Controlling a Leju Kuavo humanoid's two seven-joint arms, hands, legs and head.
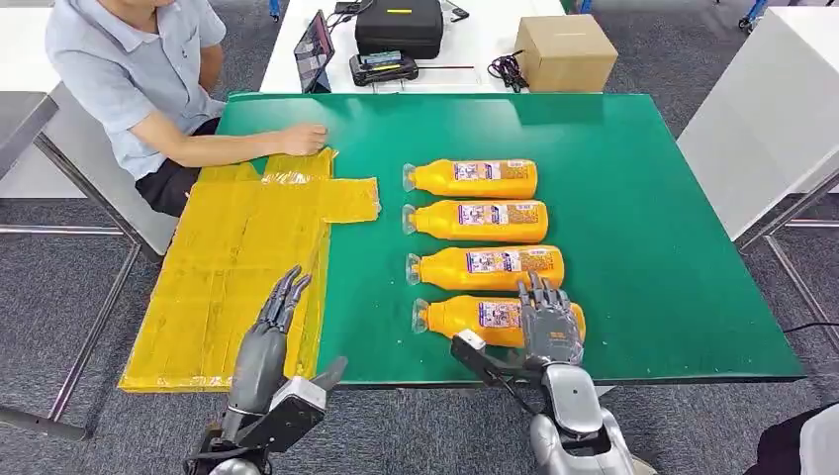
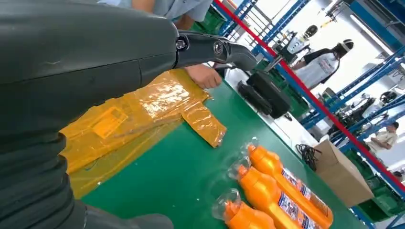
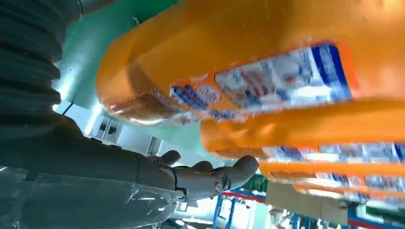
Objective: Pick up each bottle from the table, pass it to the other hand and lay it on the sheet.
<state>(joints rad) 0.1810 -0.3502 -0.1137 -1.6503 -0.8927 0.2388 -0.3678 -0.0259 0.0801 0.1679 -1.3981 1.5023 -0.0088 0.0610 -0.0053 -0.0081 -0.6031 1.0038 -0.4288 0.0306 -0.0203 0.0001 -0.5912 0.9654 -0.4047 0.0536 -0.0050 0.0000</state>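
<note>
Bottles: you have four orange ones lying in a column on the green table [image 1: 643, 198], clear caps pointing toward the sheet; contents hidden by the opaque plastic.
Nearest bottle [image 1: 495, 319]: your right hand [image 1: 550, 322] lies over its base end, fingers spread across it; it is not gripping.
Left hand [image 1: 272, 332]: fingers straight and together, holding nothing, above the sheet's near edge.
Sheet [image 1: 237, 267]: yellow, bare, left of the bottles.
Person [image 1: 139, 69]: a hand rests at the sheet's far corner.
</note>
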